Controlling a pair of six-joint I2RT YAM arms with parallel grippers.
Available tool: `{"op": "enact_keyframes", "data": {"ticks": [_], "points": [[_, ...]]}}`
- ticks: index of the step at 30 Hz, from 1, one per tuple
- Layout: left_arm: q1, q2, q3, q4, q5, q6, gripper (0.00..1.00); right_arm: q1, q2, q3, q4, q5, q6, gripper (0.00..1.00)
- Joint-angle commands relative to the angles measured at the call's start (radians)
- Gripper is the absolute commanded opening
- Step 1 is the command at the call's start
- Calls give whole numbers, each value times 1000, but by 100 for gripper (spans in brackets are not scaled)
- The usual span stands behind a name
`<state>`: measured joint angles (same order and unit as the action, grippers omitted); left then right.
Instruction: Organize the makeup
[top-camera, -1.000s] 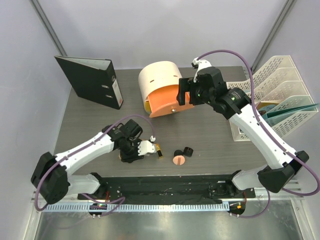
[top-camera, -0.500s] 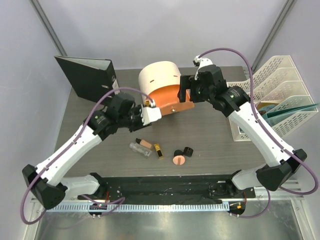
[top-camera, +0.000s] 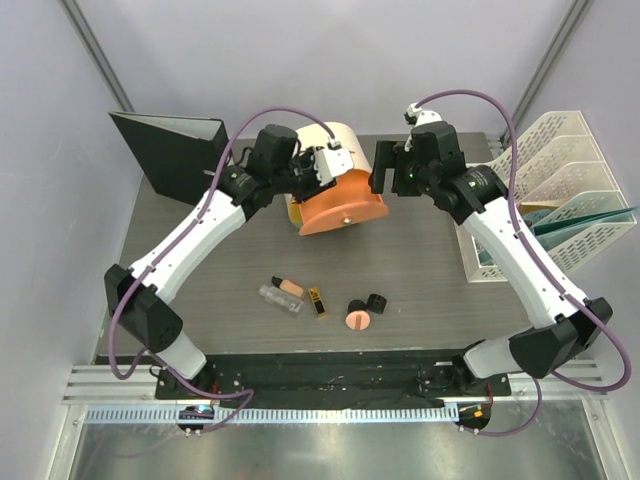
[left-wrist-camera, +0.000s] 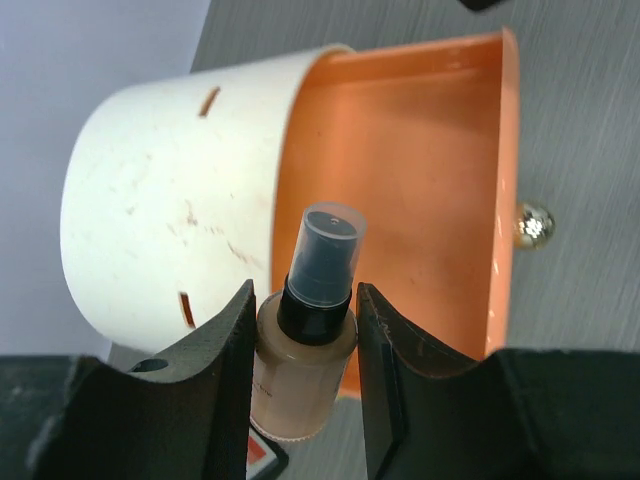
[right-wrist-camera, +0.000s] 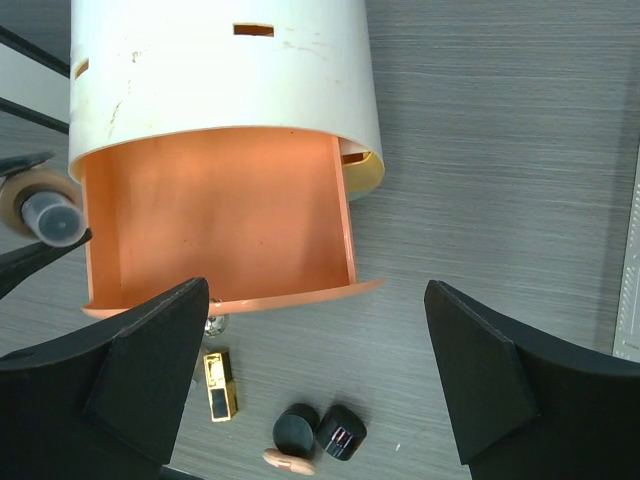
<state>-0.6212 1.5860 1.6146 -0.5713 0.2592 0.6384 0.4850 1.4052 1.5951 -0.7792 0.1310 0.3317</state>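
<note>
My left gripper (top-camera: 325, 165) is shut on a peach bottle (left-wrist-camera: 305, 370) with a black cap, held over the left side of the open orange drawer (left-wrist-camera: 420, 180). The bottle also shows in the right wrist view (right-wrist-camera: 45, 205). My right gripper (top-camera: 385, 170) is open and empty, hovering to the right of the drawer (right-wrist-camera: 220, 215). On the table lie another peach bottle (top-camera: 289, 287), a clear tube (top-camera: 278, 297), a black-gold lipstick (top-camera: 316, 301), a pink compact (top-camera: 357, 320) and two black jars (top-camera: 356, 306) (top-camera: 377, 301). The drawer looks empty.
The cream-and-orange cylindrical box (top-camera: 320, 150) lies on its side at the back centre. A black binder (top-camera: 180, 160) stands at the back left. A white file rack (top-camera: 560, 190) stands at the right edge.
My left arm has lifted the peach bottle from the table's front and carried it back to the drawer. My right gripper has shifted a little right, off the drawer.
</note>
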Motion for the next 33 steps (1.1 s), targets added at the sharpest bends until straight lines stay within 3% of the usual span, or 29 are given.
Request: {"op": "enact_keyframes", "data": {"ticks": [1, 3, 8, 15, 25, 33], "points": [[3, 37, 116, 77, 63, -11, 0, -16, -18, 31, 31, -30, -2, 95], [5, 49, 131, 62, 81, -14, 0, -23, -20, 29, 26, -36, -5, 94], [3, 19, 84, 60, 124, -39, 15, -42, -20, 19, 23, -48, -14, 95], [3, 8, 27, 87, 167, -94, 23, -54, 1, 20, 23, -71, -16, 95], [3, 42, 25, 111, 150, -106, 52, -60, 20, 22, 24, -83, -6, 95], [5, 71, 28, 152, 123, -105, 56, -63, 23, 23, 26, -90, 6, 95]]}}
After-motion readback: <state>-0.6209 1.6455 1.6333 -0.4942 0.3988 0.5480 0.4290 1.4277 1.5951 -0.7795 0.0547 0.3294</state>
